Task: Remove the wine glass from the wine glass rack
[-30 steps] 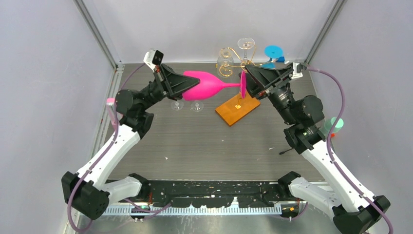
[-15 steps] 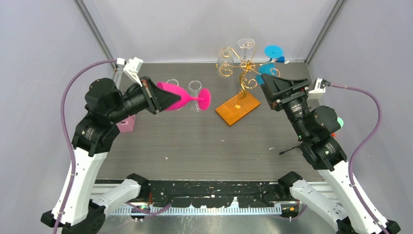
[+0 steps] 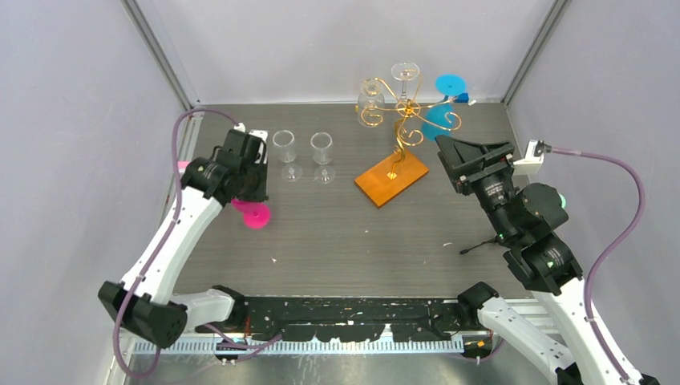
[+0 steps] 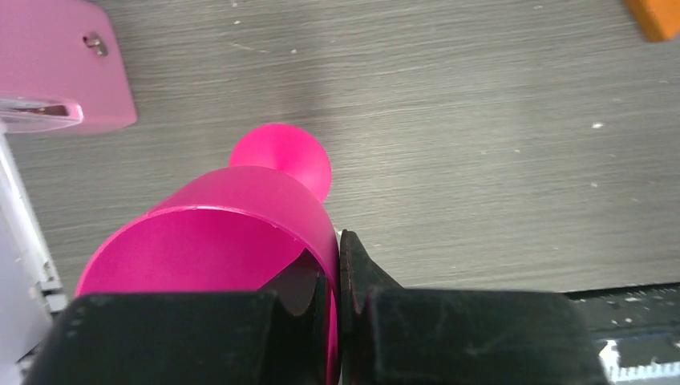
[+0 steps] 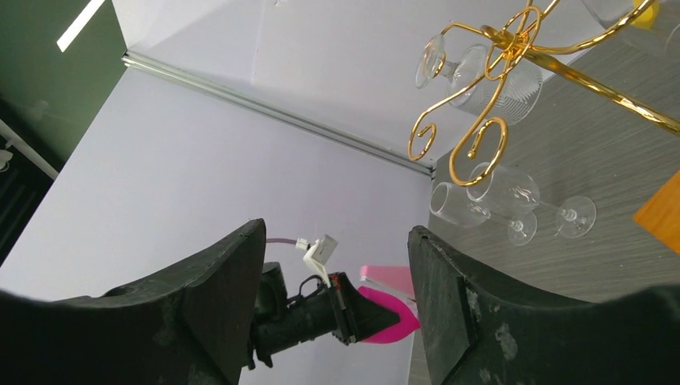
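Pink wine glass (image 4: pixel 265 192) near-upright, foot down, mouth up — rim pinched in clenched left gripper (image 4: pixel 333 269); right gripper (image 5: pixel 335 241) splayed wide, empty.

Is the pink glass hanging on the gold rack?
No, the left gripper pinches the pink glass by its rim, well apart from the gold rack.

White arms (image 3: pixel 172 245) with black joints trail purple cables (image 3: pixel 641 196).
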{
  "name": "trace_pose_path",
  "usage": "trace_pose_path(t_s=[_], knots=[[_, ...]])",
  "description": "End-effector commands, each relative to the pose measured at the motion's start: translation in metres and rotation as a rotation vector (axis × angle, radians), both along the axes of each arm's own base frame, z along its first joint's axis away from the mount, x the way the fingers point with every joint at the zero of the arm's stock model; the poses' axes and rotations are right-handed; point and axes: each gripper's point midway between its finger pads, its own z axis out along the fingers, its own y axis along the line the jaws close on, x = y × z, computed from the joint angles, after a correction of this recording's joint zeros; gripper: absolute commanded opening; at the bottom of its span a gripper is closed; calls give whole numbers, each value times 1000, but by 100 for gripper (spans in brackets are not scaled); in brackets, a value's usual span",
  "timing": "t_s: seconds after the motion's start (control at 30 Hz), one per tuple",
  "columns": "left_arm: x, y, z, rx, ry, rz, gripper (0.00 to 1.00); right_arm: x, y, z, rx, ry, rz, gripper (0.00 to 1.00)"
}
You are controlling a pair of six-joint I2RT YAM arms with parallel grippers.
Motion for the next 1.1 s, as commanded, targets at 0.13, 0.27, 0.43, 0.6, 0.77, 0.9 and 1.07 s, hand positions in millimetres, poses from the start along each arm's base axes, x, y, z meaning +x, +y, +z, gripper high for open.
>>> trace_pose_path(t_s=[0.13, 0.27, 0.43, 0.6, 0.77, 0.9, 1.07], knots=[[83, 19, -6, 92, -21, 121, 0, -23, -26, 19, -50, -69, -69, 70], [125, 20, -16, 84, -31, 168, 0, -34, -43, 24, -93, -87, -124, 71], [164, 25, -26, 52, -53, 207, 0, -45, -58, 30, -133, -105, -172, 71], [191, 24, -43, 2, -47, 209, 0, -45, -61, 28, -143, -102, -189, 71], [203, 24, -61, 14, -23, 196, 0, -38, -60, 24, -161, -86, -197, 71], [205, 29, -72, 29, 1, 209, 0, -32, -57, 23, -172, -74, -199, 71], [210, 31, -67, 28, -9, 213, 23, -26, -54, 22, -187, -60, -198, 71]])
